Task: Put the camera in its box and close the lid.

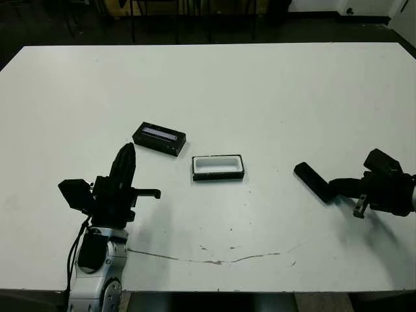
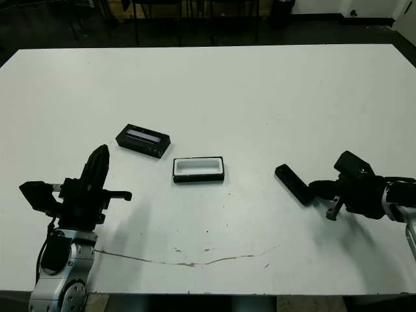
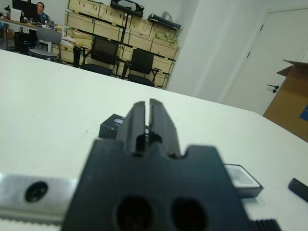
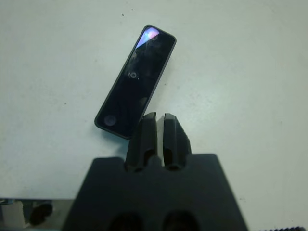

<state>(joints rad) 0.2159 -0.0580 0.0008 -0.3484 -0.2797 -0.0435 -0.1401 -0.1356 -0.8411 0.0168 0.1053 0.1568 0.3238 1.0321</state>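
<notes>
The right gripper (image 4: 156, 118), fingers pressed together, points at the near end of the camera (image 4: 135, 80), which lies flat on the table (image 1: 273, 91) with bare surface all around. The left gripper (image 1: 127, 153), fingers also together, aims toward the lid (image 1: 159, 138); the open box (image 1: 218, 167) sits just beside it.

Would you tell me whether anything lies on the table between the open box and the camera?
Nothing does. In the left eye view, only bare white table separates the box from the camera, which lies flat on the robot's right.
</notes>
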